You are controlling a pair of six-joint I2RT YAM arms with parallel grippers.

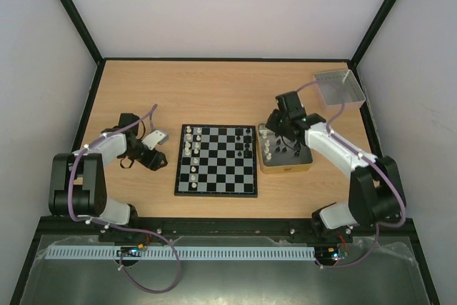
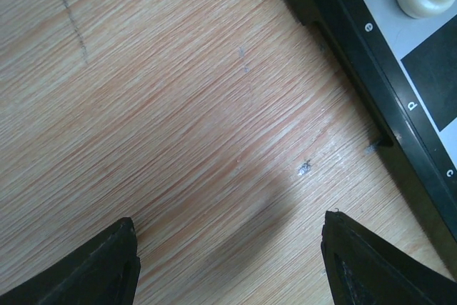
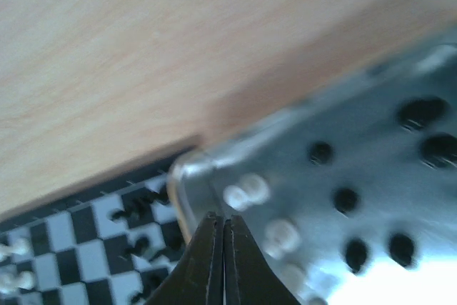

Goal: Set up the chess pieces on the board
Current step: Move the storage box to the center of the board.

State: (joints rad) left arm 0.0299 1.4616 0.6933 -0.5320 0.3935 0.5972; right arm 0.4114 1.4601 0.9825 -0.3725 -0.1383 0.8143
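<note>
While the left pincer (image 2: pixel 230 237) hangs released beside the board (image 1: pixel 216 160), the right pincer (image 3: pixel 220 221) is clenched empty over a tin (image 1: pixel 285 168) of chess pieces (image 1: pixel 275 149). A grey tray (image 1: pixel 339 87) sits in the table's (image 1: pixel 214 94) far right corner.

Table (image 2: pixel 178 105) of matt, streaky wood grain — tin (image 3: pixel 378 141) shiny metal inside — board (image 2: pixel 389 66) border glossy plastic.

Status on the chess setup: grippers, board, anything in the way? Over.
Left gripper open, empty, over table beside board. Right gripper shut, empty, above tin of pieces. Board partly set. Nothing blocking.
</note>
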